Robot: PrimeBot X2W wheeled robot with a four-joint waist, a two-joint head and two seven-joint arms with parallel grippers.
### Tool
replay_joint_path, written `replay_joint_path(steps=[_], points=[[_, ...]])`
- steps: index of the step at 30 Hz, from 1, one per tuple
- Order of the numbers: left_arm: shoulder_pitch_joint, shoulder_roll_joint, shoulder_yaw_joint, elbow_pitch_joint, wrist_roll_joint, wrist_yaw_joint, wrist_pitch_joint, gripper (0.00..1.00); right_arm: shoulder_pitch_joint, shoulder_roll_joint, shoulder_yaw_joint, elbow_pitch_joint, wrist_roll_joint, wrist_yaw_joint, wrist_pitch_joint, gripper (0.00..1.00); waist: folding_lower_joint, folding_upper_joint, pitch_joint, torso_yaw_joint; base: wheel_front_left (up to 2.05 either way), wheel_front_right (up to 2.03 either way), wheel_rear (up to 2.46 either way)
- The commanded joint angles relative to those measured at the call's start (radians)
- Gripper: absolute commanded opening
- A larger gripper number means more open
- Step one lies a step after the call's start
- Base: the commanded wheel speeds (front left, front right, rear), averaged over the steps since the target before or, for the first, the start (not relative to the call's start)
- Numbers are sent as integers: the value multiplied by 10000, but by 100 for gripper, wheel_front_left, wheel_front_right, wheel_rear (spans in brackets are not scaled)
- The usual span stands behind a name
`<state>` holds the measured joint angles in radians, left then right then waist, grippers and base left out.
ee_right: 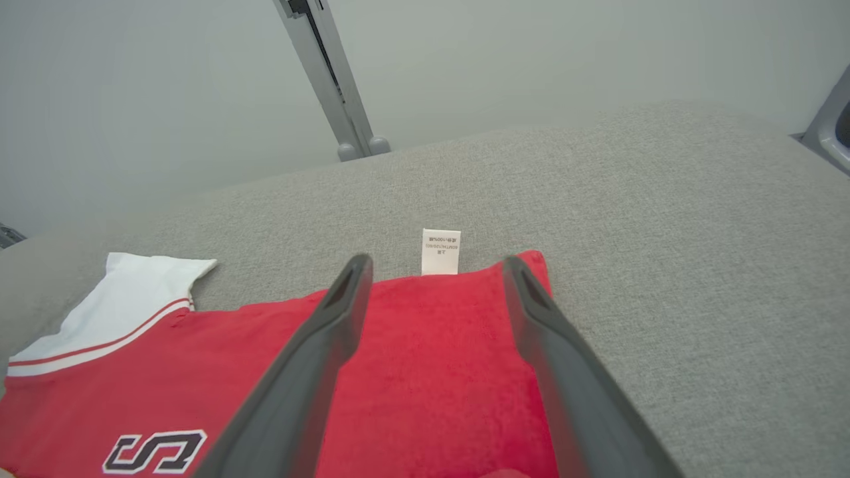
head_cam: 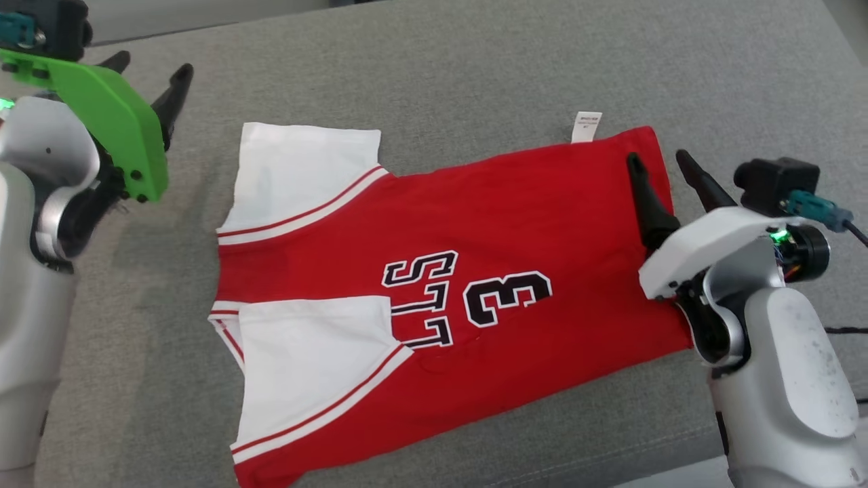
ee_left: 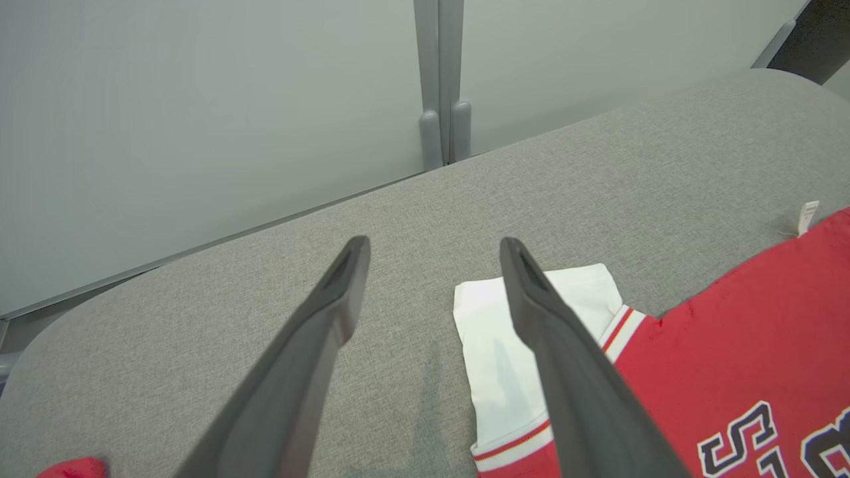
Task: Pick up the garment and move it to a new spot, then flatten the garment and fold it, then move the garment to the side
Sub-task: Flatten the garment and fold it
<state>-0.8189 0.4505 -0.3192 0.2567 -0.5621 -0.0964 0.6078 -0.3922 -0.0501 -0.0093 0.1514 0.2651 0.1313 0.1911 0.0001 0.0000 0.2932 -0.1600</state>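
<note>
The garment (head_cam: 475, 237) is a red jersey with white sleeves and black lettering. It lies partly folded over on the grey padded surface (head_cam: 434, 74), sleeves to the left, hem to the right. A white care label (head_cam: 586, 127) sticks out at its far edge. My left gripper (head_cam: 146, 68) hovers open off the garment's far-left corner, beyond the white sleeve (ee_left: 505, 332), nothing between its fingers. Over the hem (ee_right: 438, 318), my right gripper (head_cam: 658, 159) also stands open and empty, raised above the cloth. The label (ee_right: 441, 251) shows just past its fingertips.
A pale wall with a grey vertical post (ee_left: 438, 79) runs behind the surface's far edge. Bare grey padding (ee_right: 664, 199) stretches beyond and right of the garment. A dark cable (head_cam: 851, 230) trails from the right wrist. A small red scrap (ee_left: 73, 468) shows at the lower left of the left wrist view.
</note>
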Motion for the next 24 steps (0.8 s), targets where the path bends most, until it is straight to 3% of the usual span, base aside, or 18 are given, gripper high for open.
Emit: replay_joint_path(steps=[1, 8, 24], points=[[-206, 109, -74, 277, -36, -81, 99, 100, -293, -7, 144, 180, -37, -11, -83, 100, -1, 0, 1190, -1117, 0, 0, 0], [-416, 493, -55, 1334, -382, -216, 240, 100, -1360, -13, 947, 902, 152, -9, -581, 100, -1, 0, 2052, -1775, 0, 0, 0], [622, 889, -106, 1595, -534, -89, 17, 100, -1748, -63, 1312, 1035, 423, -9, -1078, 100, -1, 0, 2502, -2077, 0, 0, 0]])
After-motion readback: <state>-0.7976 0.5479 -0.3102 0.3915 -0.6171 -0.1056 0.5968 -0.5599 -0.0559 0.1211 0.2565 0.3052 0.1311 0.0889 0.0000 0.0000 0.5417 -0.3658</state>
